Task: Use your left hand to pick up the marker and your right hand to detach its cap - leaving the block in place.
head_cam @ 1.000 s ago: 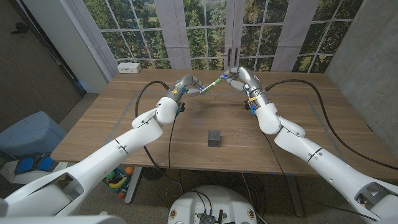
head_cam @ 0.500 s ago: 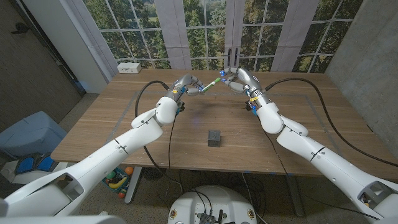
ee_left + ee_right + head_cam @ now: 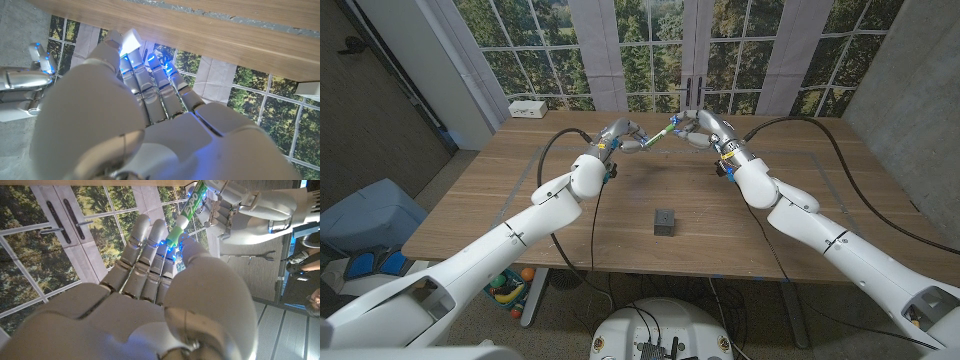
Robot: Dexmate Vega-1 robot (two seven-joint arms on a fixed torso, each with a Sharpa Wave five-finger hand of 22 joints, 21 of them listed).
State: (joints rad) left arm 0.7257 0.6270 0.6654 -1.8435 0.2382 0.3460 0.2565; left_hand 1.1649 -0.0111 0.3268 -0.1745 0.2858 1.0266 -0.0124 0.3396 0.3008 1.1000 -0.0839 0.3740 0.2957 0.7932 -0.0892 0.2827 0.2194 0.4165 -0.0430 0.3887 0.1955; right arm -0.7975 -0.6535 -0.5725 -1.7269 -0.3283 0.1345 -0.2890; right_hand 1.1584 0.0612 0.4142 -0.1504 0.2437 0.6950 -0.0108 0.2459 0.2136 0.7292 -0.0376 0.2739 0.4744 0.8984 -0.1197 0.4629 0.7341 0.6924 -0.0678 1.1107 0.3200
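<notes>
You're working over a table of matt, grained wood planks. Both hands, left and right, wear smooth, glossy white plastic shells with silvery metallic fingers. The marker looks like glossy green plastic with a printed label. The block is dull, dark grey.

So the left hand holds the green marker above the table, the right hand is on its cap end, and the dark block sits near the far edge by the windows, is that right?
Only the block's place is wrong. In the head view the block sits near the table's front edge, on the robot's side. The left hand holds the marker, and the right hand is on its cap end.
</notes>
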